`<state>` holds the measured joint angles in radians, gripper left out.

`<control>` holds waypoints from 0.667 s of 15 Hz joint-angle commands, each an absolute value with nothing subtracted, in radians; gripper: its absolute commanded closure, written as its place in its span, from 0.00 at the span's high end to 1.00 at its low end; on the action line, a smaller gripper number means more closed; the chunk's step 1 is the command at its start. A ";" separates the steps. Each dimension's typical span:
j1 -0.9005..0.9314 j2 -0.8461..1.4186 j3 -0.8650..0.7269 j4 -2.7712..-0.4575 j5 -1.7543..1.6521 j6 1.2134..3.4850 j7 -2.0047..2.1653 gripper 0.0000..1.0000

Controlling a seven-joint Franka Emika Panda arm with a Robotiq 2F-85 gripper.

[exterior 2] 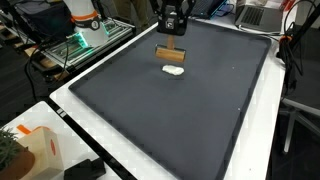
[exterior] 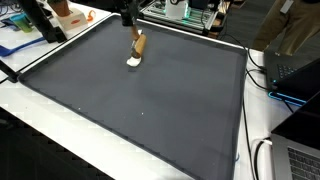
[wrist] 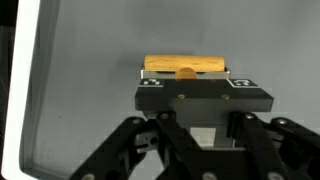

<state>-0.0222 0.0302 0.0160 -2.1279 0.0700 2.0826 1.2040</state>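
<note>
My gripper [exterior 2: 172, 33] hangs over the far part of a dark grey mat [exterior 2: 190, 120] and is shut on the upright stem of a small wooden roller [exterior 2: 171, 54], which hangs just below the fingers. A small white lump [exterior 2: 174, 70] lies on the mat directly under the roller; whether they touch I cannot tell. In both exterior views the roller [exterior: 140, 44] and white lump [exterior: 133, 62] sit near the mat's far edge below the gripper [exterior: 131, 26]. In the wrist view the wooden roller [wrist: 185, 65] shows beyond the black gripper [wrist: 186, 80] body, and the fingertips are hidden.
A white table rim [exterior: 255, 110] surrounds the mat. Laptops and cables [exterior: 298, 75] crowd one side. An orange and white object [exterior 2: 42, 150] stands by a corner, and a wire rack with green lights [exterior 2: 85, 42] stands beyond the far edge.
</note>
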 commanded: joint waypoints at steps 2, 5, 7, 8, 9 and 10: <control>-0.017 0.035 0.002 -2.138 0.098 2.100 1.191 0.22; -0.016 0.050 0.001 -2.143 0.119 2.127 1.196 0.22; -0.013 0.064 0.001 -2.145 0.123 2.151 1.192 0.22; -0.012 0.075 0.001 -2.143 0.120 2.169 1.194 0.22; -0.011 0.085 0.000 -2.141 0.112 2.183 1.196 0.22; -0.011 0.097 -0.003 -2.138 0.104 2.200 1.191 0.22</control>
